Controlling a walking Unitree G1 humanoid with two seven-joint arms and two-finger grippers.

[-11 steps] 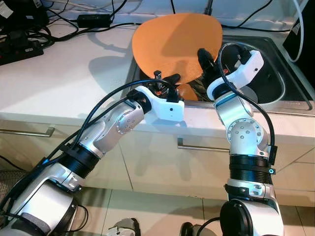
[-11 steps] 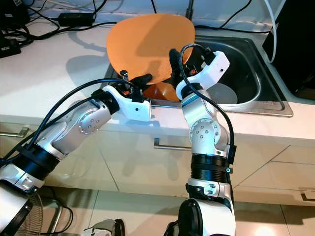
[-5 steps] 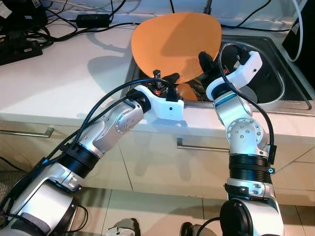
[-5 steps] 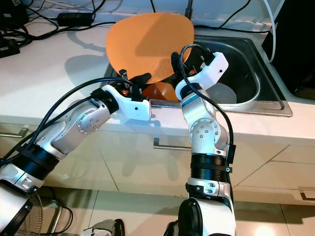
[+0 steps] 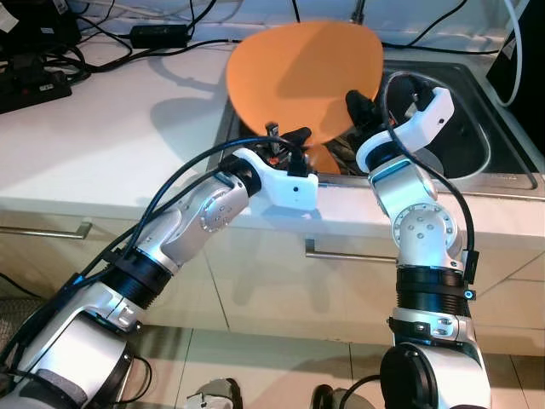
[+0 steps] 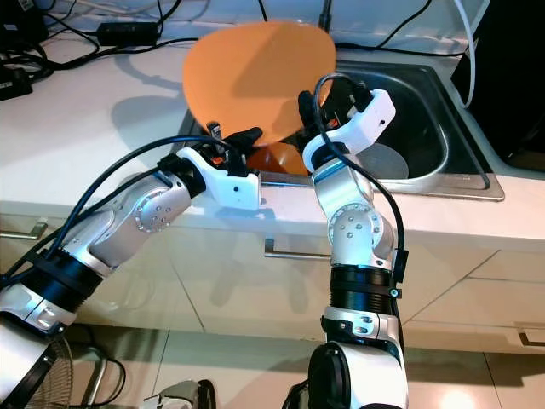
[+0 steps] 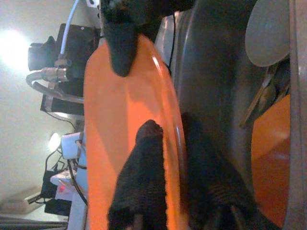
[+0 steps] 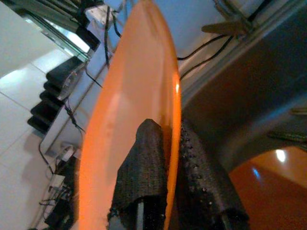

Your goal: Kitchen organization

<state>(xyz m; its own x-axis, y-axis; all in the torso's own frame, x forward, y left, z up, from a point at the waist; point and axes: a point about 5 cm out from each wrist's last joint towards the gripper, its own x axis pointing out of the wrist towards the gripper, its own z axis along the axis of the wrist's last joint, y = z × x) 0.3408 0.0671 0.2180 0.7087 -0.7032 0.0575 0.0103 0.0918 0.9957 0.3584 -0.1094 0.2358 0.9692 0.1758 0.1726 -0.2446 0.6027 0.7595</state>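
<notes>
Standing tilted over the sink's [image 5: 511,175] left edge, the wide, glossy orange plate [image 5: 302,72] dominates the eye views. Each wrist view shows its rim pinched: left gripper [image 7: 169,158], right gripper [image 8: 170,158].

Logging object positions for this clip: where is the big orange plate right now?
The orange plate stands tilted over the sink's left end, pinched at its lower rim by the left pincer and right pincer.
</notes>
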